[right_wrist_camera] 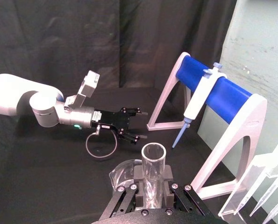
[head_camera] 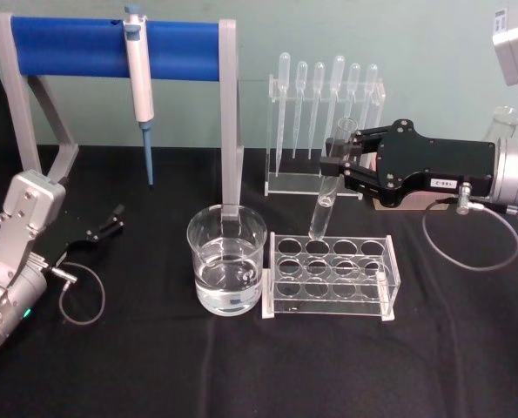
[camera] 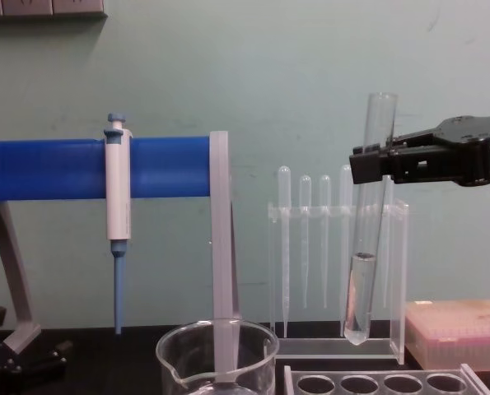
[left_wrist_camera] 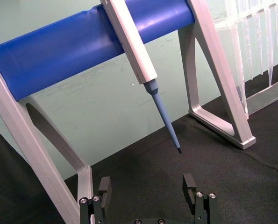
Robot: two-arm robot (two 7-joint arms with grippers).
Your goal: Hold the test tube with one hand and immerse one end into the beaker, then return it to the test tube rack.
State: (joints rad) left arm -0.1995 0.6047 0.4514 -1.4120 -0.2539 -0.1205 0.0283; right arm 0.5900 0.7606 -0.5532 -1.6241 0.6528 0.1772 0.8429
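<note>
Open table (head_camera: pixel 241 374) lies before the beaker (head_camera: pixel 227 261) and tube rack (head_camera: pixel 328 301). Behind, the pipette holder (head_camera: pixel 311 185) and blue-barred stand (head_camera: pixel 67 39) block passage

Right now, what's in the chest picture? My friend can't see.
The right gripper holds a test tube, slightly tilted, above the rack. A glass beaker stands left of the rack, a pipettor hangs on a blue stand, and the left gripper rests far left.

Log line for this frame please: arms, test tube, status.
right gripper: shut on test tube, above rack | test tube: slightly tilted, clear of beaker | left gripper: open, parked at left
</note>
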